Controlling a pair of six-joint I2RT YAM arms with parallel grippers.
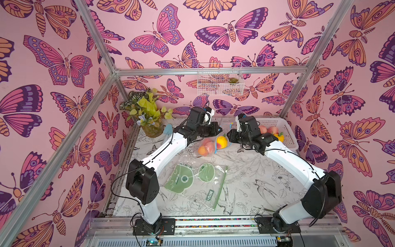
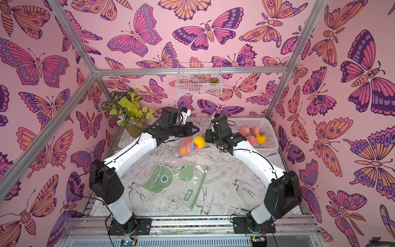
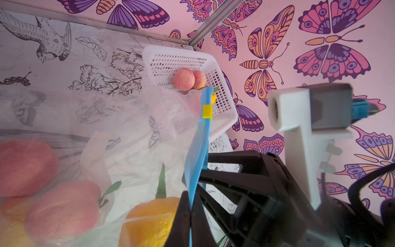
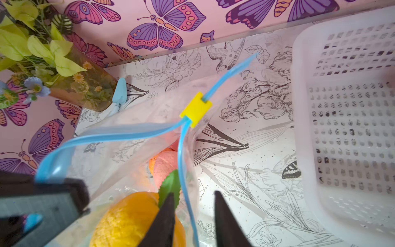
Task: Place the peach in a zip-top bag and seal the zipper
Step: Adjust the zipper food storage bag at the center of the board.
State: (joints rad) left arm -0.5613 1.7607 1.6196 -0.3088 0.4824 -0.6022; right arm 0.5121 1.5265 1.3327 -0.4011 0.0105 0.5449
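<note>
The zip-top bag [image 1: 205, 147] lies at the far middle of the table [image 1: 256, 177], between the two arms, with its mouth turned to the right. Two or three peaches [image 1: 208, 143] are packed inside it, but the cloudy film smears their outlines together, so the count is uncertain. An orange fruit [image 4: 128, 220] with a green leaf sits in the mouth; whether it is wholly inside cannot be told, and the edge of the right wrist view cuts it off. The left gripper [image 3: 190, 200] is pinched tight on the blue zipper track [image 4: 119, 133]. The right gripper [image 4: 193, 193] has its jaws a little apart. One strand of the track runs through the gap without clearly touching either finger, and in both top views its own wrist hides the tips. The yellow slider [image 4: 196, 109] sits partway along the track, and the two strands split open on the grippers' side of it. In the white basket [image 1: 288, 136] at the far right lie more fruit, partly hidden by the right arm. A second bag [image 1: 198, 181] lies flat nearer the front, its clear edges hard to trace against the printed table.
</note>
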